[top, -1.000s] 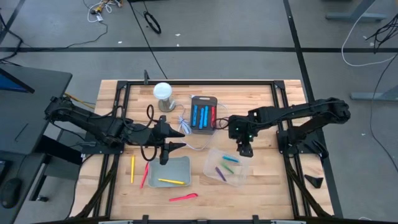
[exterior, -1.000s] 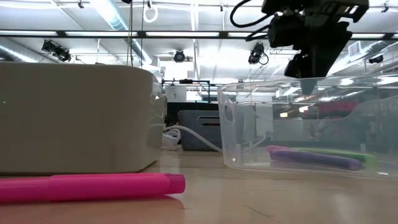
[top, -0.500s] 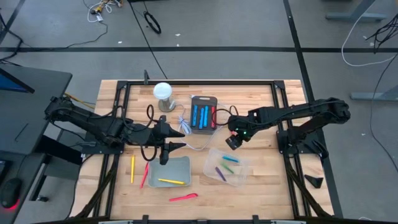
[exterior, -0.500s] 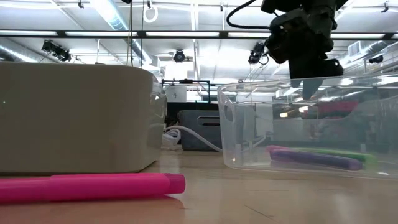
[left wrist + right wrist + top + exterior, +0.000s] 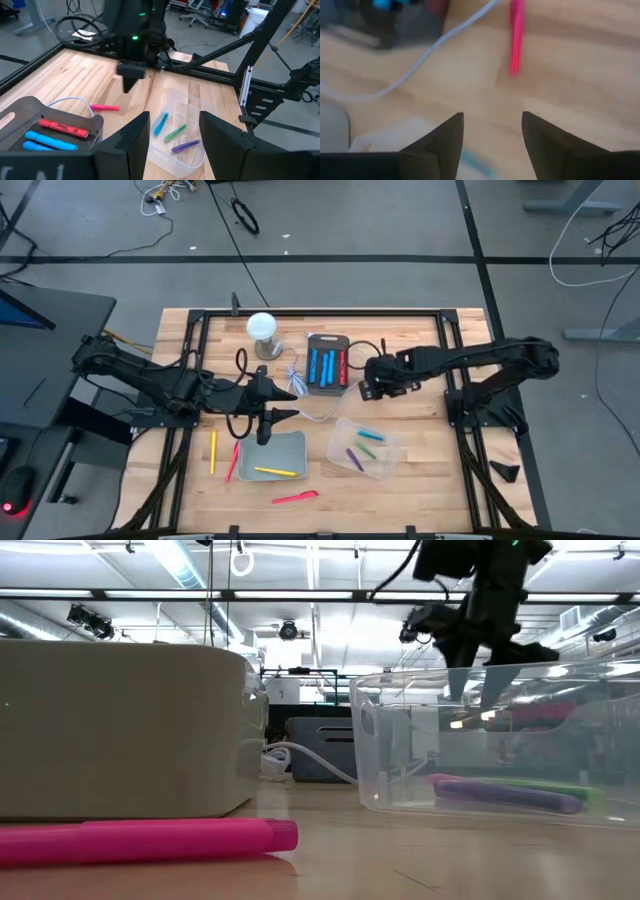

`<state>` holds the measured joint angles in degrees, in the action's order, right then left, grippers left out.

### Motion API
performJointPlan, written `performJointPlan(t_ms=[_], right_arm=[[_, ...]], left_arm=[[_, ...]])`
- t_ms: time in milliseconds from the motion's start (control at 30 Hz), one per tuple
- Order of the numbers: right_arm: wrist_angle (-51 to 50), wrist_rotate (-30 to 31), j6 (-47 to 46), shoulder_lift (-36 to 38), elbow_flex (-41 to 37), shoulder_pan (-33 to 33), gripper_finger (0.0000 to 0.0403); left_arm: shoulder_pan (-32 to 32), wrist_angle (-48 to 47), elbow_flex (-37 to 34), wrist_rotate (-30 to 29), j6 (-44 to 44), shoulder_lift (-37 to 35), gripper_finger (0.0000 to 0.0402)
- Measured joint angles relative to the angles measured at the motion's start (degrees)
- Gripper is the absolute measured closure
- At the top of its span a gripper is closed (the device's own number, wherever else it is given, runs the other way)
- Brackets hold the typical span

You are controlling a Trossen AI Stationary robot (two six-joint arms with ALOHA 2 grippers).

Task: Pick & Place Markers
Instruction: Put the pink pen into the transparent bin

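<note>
With its fingers spread and empty, the right pincer point(image 5: 371, 388) hovers near a pink marker point(image 5: 515, 35) ahead of it on the counter point(image 5: 430, 480); next, descend and close on it.

Blue markers point(image 5: 320, 365) and a red one point(image 5: 343, 366) lie side by side in the dark tray point(image 5: 328, 340) at the table's 12 o'clock. A blue point(image 5: 371, 435), a green point(image 5: 368, 451) and a purple marker point(image 5: 353, 458) lie flat in the clear bin point(image 5: 342, 434) at 4 o'clock. At 7 o'clock a yellow marker point(image 5: 213, 450) and a red marker point(image 5: 232, 461) lie beside each other on the bare wood. Another yellow one point(image 5: 275, 472) lies in the grey tray point(image 5: 296, 438). A pink marker point(image 5: 295, 498) lies at 6 o'clock.
</note>
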<state>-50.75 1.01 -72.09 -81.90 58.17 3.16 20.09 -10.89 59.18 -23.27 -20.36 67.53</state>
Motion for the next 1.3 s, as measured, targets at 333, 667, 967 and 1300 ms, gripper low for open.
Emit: performJointPlan(t_ms=[333,667,967,1300], right_arm=[[1.05,-1.00,9.23,-4.68,-0.02,11.83,0.0202],[4.09,-2.03,10.67,-5.23,-0.02,13.84,0.0202],[8.20,-2.02,9.97,-12.37,-0.02,11.40,0.0202],[8.70,-1.51,11.50,-19.74,-0.02,9.96,0.0202]], left_arm=[[0.01,0.19,0.00,0.00,-0.02,0.00,0.0223],[0.01,0.17,0.00,0.00,-0.02,0.00,0.0223],[0.00,0.13,0.00,0.00,0.00,0.00,0.0223],[-0.01,0.08,0.00,0.00,-0.02,0.00,0.0223]])
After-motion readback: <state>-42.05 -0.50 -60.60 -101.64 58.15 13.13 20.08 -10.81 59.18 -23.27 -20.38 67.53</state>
